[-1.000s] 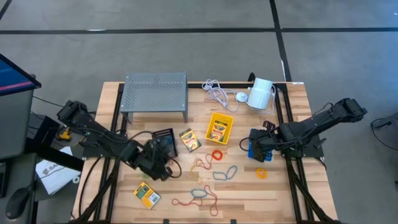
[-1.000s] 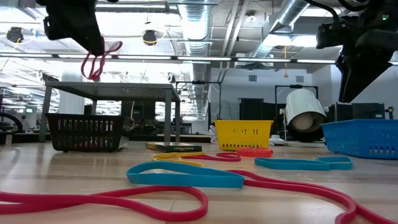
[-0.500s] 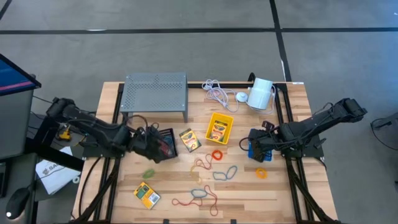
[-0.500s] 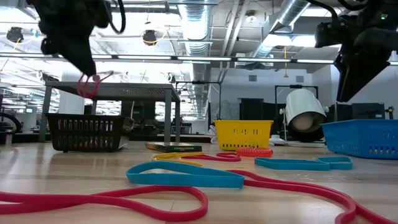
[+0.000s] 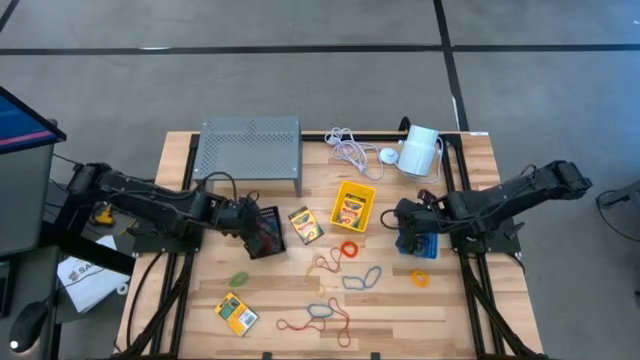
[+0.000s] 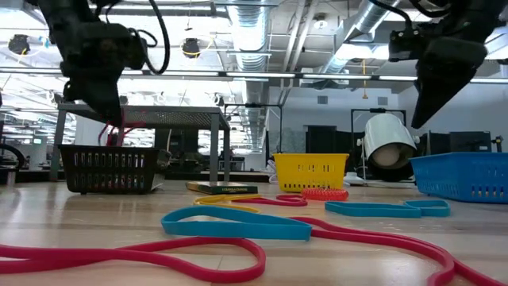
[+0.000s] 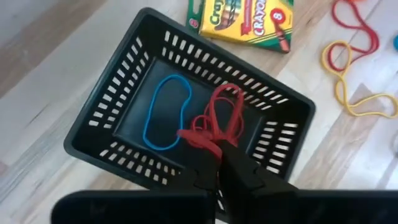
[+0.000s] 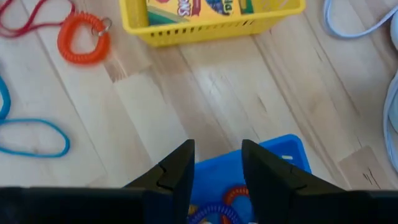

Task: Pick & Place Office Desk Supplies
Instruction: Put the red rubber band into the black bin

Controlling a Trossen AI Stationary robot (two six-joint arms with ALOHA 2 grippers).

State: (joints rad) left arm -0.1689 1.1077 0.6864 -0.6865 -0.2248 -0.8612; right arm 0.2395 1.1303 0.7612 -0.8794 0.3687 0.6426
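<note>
My left gripper [image 7: 217, 163] is shut on a red rubber band [image 7: 214, 121] and hovers over the black bin [image 5: 266, 236], which has a blue band [image 7: 163, 113] on its floor. In the low view the left gripper [image 6: 111, 119] is just above the bin's rim [image 6: 107, 149]. My right gripper [image 8: 217, 163] stands open over the blue bin [image 8: 277, 155], touching nothing. Coloured bands lie inside the blue bin. The yellow bin [image 5: 352, 205] holds a crayon box. Loose bands [image 5: 360, 278] lie on the wood near the table's middle. My left gripper pinches the bunched red band by its upper strands [image 7: 208, 144] between its two fingertips. The fingers slant down from above. The band's loops hang slack below the fingers over the black bin's opening, clear of the table.
A grey perforated stand [image 5: 250, 150] rises at the far left. A white cable [image 5: 350, 150] and a white cylinder [image 5: 420, 150] lie at the far edge. Crayon boxes lie beside the black bin [image 5: 304, 224] and near the front left [image 5: 236, 314].
My left gripper has carried the red band from over the near left of the table toward the far edge and down. It now hovers just above the black bin with the band dangling over the opening. It has stayed shut.
</note>
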